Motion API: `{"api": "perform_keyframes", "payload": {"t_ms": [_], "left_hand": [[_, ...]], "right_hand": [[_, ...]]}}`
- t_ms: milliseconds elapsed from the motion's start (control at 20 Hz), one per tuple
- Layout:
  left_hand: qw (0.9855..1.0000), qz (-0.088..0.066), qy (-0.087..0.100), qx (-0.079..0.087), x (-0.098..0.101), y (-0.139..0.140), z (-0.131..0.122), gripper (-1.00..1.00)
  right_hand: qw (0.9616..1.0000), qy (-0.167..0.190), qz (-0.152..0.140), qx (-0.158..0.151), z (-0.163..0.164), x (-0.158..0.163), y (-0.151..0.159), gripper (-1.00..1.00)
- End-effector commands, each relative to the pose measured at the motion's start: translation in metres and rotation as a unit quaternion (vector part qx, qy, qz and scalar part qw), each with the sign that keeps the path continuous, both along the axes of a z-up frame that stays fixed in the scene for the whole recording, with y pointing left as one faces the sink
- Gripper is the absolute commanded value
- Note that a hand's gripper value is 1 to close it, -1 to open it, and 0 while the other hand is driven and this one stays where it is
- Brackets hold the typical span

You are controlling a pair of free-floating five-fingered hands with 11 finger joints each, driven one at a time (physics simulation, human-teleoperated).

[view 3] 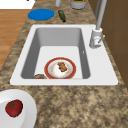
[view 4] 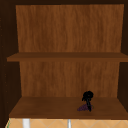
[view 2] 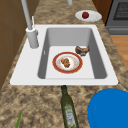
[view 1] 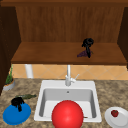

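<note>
My right hand [view 1: 87, 43] is up on the lower shelf [view 1: 50, 53] of the wooden wall cabinet, right of the middle. Its fingers reach down onto a small purple thing [view 1: 82, 53] that lies on the shelf board. The upper view shows the same right hand [view 4: 87, 96] over the purple thing [view 4: 82, 108]. My left hand [view 1: 17, 102] hangs low at the left, just above a blue plate [view 1: 16, 115] on the counter, fingers hanging loose and holding nothing.
In the sink [view 2: 100, 62] lie a red-rimmed plate [view 2: 67, 62] with food and a brown lump [view 2: 82, 50]. A big red round shape [view 1: 67, 115] stands at the sink's front. An olive bottle [view 2: 68, 107], a tomato [view 1: 114, 113] on a white plate [view 1: 122, 120], a faucet [view 1: 68, 77] and a potted plant [view 1: 9, 82] surround it.
</note>
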State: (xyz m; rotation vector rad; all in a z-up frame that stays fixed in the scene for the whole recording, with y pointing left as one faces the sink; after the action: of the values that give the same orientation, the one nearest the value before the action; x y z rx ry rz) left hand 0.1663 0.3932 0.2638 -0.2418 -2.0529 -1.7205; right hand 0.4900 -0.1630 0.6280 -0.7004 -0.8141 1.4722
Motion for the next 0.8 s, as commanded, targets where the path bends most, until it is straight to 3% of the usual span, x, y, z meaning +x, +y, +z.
{"api": "perform_keyframes", "payload": {"t_ms": [0,150,250,300,600,750], "left_hand": [[1.0000,0.000,0.000,0.000,0.000,0.000,0.000,0.00],[1.0000,0.000,0.000,0.000,0.000,0.000,0.000,0.00],[1.0000,0.000,0.000,0.000,0.000,0.000,0.000,0.00],[1.0000,0.000,0.000,0.000,0.000,0.000,0.000,0.00],[1.0000,0.000,0.000,0.000,0.000,0.000,0.000,0.00],[1.0000,0.000,0.000,0.000,0.000,0.000,0.000,0.00]], "right_hand": [[0.9994,0.020,0.013,-0.025,-0.021,0.027,-0.007,-1.00],[0.9991,0.031,0.011,-0.026,-0.036,0.049,-0.012,-1.00],[0.9962,0.084,0.007,-0.019,-0.038,0.063,-0.013,-1.00],[0.9954,0.095,0.007,-0.014,-0.038,0.064,-0.014,-1.00],[0.9937,0.109,0.023,0.012,-0.036,0.070,-0.024,-1.00],[0.9961,0.083,0.020,0.018,-0.043,0.020,-0.022,-1.00]]}}
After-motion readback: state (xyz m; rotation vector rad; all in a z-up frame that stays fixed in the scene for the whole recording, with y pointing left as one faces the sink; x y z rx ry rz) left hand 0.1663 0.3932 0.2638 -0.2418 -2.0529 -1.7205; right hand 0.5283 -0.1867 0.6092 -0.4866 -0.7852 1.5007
